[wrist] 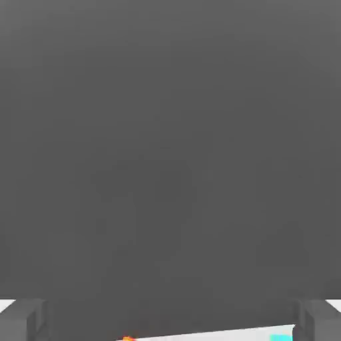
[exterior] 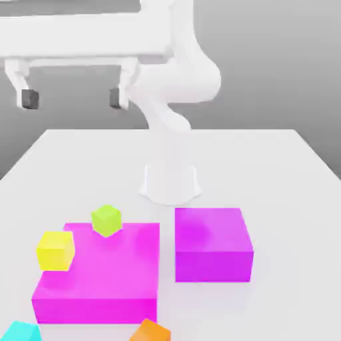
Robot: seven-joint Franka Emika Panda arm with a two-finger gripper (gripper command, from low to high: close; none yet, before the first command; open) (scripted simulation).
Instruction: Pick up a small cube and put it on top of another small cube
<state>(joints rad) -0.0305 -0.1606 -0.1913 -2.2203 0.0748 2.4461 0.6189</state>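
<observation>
My gripper (exterior: 72,98) hangs high above the table at the exterior view's upper left, open, with nothing between its dark fingertips (exterior: 29,98). Below it on the white table (exterior: 286,173) lie small cubes. A yellow cube (exterior: 55,250) and a lime green cube (exterior: 106,220) rest on the flat magenta block (exterior: 106,280). A cyan cube (exterior: 20,331) and an orange cube (exterior: 150,331) sit at the front edge of the exterior view. In the hand view, slivers of the orange cube (wrist: 126,338) and the cyan cube (wrist: 281,338) peek in along the table edge.
A taller magenta block (exterior: 213,245) stands to the exterior view's right of the flat one. The arm's white base (exterior: 170,176) rises from the table's middle behind the blocks. Bare table lies to the right and at the back.
</observation>
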